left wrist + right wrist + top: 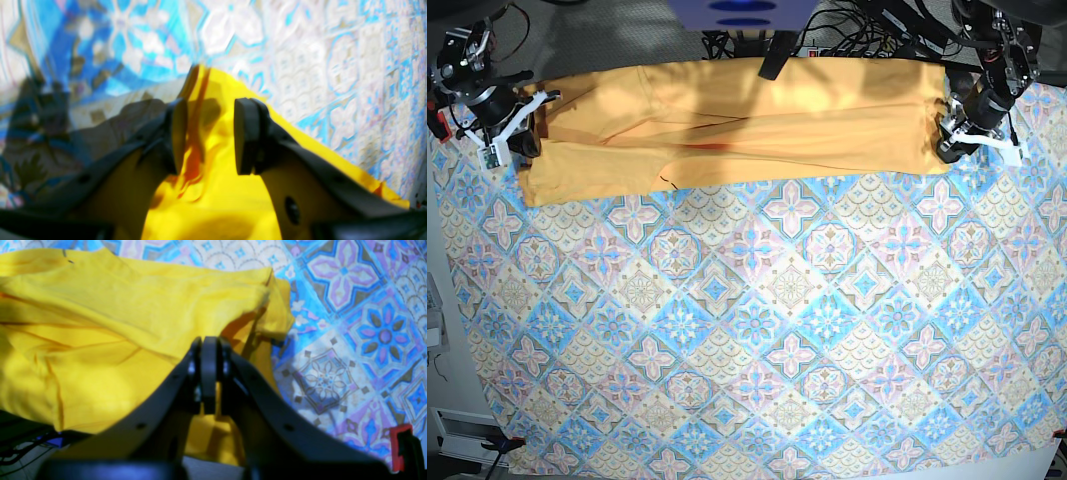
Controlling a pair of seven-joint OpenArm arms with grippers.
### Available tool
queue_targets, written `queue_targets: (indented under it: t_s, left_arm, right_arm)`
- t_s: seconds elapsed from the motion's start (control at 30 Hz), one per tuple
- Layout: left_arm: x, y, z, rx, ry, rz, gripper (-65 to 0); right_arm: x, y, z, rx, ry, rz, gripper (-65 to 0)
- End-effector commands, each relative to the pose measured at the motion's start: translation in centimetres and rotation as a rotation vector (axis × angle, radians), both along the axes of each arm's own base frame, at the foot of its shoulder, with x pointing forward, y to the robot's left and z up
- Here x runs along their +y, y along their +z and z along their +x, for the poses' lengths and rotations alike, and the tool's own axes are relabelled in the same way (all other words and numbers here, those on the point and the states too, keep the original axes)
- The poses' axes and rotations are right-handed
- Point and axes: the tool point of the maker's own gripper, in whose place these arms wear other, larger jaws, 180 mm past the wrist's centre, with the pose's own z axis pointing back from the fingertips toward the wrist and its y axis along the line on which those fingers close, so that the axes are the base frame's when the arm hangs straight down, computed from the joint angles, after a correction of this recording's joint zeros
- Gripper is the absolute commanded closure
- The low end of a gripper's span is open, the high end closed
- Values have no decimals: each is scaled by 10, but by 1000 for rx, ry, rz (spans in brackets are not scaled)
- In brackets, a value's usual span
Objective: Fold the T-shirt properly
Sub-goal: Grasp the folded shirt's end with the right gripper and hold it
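Your left gripper (208, 136) stands half open, the shirt (727, 130) lying between its fingers (245, 136), ungripped. Your right gripper (209, 373) is closed at the shirt's other end; whether it pinches cloth is unclear.

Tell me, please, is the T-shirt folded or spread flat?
Folded: the T-shirt lies as a long narrow band along the tablecloth's far edge, with doubled layers at its end.

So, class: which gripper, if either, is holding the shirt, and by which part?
The right gripper is shut at the shirt's end edge, apparently pinching it. The left gripper stands open over the other end, holding nothing.
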Motion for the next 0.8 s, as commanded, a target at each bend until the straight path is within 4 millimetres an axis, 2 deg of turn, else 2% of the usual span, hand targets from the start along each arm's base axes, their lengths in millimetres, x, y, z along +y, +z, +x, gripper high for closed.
queue_targets:
  t_s: [0.0,0.1,0.17,0.23,0.33,0.5,0.6,0.67,0.77]
  left_arm:
    - [6,9,8,-34,-4,16,-231]
    - [6,7,7,-29,0,12,-231]
    - [6,7,7,-29,0,12,-231]
    - [6,7,7,-29,0,12,-231]
    - [6,7,8,-30,1,11,-231]
    - [6,7,8,-31,1,10,-231]
    - [6,7,7,-30,2,9,-231]
    - [8,7,6,-31,6,9,-231]
    - [8,7,5,-28,6,9,-233]
  right_arm:
    - [-3,8,4,-30,10,-4,-4]
    - [-9,-2,-2,5,0,-31,-9]
    - [-16,-14,-6,46,-4,-65,-39]
    - [-15,-17,8,33,-2,-81,-93]
    - [-9,-24,12,35,-17,-81,-161]
    - [-1,-16,25,-18,-25,-44,-180]
    - [16,-3,37,-71,2,9,-180]
    - [43,2,42,-87,70,44,-179]
    - [81,-3,42,-72,171,87,-170]
